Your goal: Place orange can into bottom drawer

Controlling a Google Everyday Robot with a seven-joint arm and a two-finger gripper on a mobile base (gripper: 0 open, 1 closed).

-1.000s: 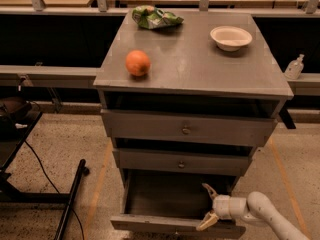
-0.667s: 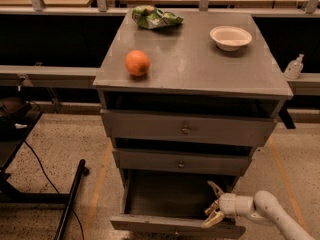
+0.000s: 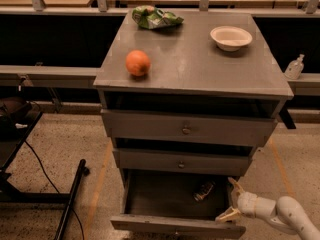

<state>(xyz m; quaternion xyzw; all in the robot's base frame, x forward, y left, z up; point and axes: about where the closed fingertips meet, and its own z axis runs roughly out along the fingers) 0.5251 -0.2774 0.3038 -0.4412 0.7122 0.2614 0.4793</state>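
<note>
Bottom drawer (image 3: pixel 170 225) stands out, its left floor reachable from above. The orange can (image 3: pixel 204 190) lies toward the right, near the gripper (image 3: pixel 227 200) with its fingers spread at the right wall, and the middle drawer (image 3: pixel 150 159) overhangs the rear.

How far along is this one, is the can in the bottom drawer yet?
Done: the orange can lies on its side inside the open bottom drawer. In hand: nothing; the claw is open and empty at the drawer's right front corner, apart from the can. Left: probably only drawing the arm clear.

Cabinet top (image 3: pixel 190 66): orange (image 3: pixel 137 63), bowl (image 3: pixel 231 37), green bag (image 3: pixel 156 17)
</note>
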